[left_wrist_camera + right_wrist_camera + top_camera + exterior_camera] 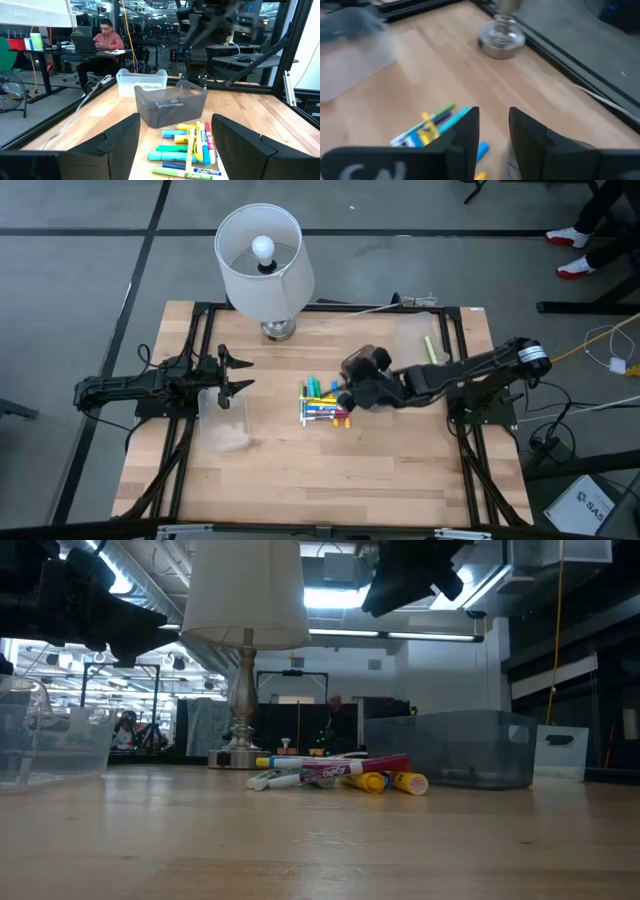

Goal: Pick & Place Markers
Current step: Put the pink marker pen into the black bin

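Several markers [324, 404] in yellow, green, blue and pink lie in a loose pile on the table's middle; they also show in the low view [335, 774], the left wrist view [192, 147] and the right wrist view [432, 127]. My right gripper [341, 394] hangs open and empty above the pile's right end [494, 132], well clear of the table [410, 575]. My left gripper [236, 375] is open and empty [175, 145] at the left, above a clear bin [224, 420], pointing toward the pile. One green marker [431, 348] lies in the far right bin [420, 340].
A table lamp [262, 265] stands at the far middle, its metal base [501, 36] close behind the pile. The grey clear bin [460, 747] sits right of the pile, the other clear bin [50, 740] left of it. A person [102, 35] sits at a desk beyond the table.
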